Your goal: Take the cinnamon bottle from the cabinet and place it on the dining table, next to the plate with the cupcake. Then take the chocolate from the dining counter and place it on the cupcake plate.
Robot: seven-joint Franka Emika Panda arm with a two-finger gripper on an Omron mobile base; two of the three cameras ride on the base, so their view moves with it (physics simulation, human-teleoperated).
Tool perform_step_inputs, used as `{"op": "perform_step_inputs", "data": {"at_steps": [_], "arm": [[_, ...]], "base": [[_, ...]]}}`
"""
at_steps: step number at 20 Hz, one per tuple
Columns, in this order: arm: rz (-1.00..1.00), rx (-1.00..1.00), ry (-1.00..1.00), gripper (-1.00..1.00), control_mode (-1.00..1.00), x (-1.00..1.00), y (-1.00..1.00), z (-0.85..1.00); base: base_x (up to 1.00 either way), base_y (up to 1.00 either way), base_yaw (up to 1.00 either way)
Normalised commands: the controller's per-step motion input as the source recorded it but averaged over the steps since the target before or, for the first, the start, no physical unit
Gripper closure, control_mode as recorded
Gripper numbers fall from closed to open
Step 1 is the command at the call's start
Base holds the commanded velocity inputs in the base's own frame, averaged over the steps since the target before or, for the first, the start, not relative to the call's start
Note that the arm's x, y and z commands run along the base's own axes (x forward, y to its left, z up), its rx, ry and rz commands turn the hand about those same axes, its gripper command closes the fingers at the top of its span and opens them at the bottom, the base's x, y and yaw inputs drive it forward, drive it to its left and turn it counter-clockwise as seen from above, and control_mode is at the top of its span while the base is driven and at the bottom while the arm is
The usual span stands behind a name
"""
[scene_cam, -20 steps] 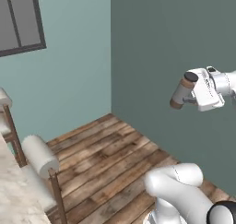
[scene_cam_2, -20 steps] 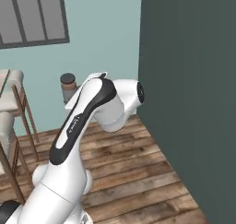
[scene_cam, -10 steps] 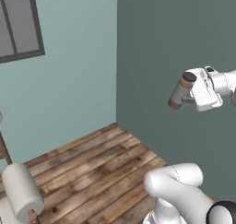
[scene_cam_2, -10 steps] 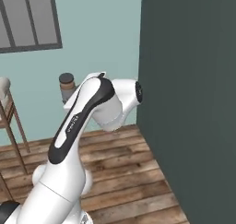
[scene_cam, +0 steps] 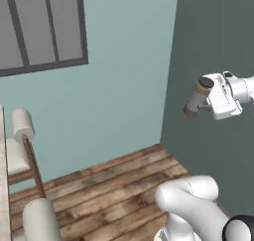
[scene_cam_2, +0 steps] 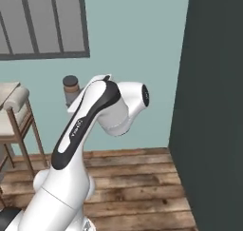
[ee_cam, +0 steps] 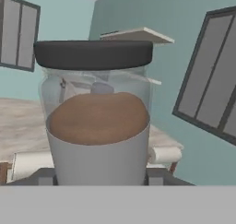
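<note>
One bottle held, bench off to your left.
Your gripper (scene_cam: 198, 98) is clamped on the cinnamon bottle (scene_cam: 197, 96); the bench (ee_cam: 18, 126) lies beyond its body.

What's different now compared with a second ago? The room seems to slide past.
The base has turned, so the views swept across the room: window and chair now sit elsewhere in frame. The gripper still holds the cinnamon bottle the same way, raised in the air.

Clear glassy cinnamon bottle (ee_cam: 94, 121), matt dark cap (ee_cam: 93, 54).
</note>
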Motion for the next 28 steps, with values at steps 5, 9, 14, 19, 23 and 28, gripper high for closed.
{"op": "perform_step_inputs", "data": {"at_steps": [5, 9, 14, 19, 23, 28], "arm": [[0.0, 0.0, 0.0, 1.0, 1.0, 0.0, 0.0, 0.0], [0.0, 0.0, 0.0, 1.0, 1.0, 0.0, 0.0, 0.0], [0.0, 0.0, 0.0, 1.0, 1.0, 0.0, 0.0, 0.0], [0.0, 0.0, 0.0, 1.0, 1.0, 0.0, 0.0, 0.0], [0.0, 0.0, 0.0, 1.0, 1.0, 0.0, 0.0, 0.0], [0.0, 0.0, 0.0, 1.0, 1.0, 0.0, 0.0, 0.0]], "base": [[0.7, 0.0, 0.53], [0.69, 0.0, 0.54], [0.66, -0.02, 0.57], [0.66, -0.03, 0.57], [0.58, -0.05, 0.66], [0.47, -0.07, 0.73]]}}
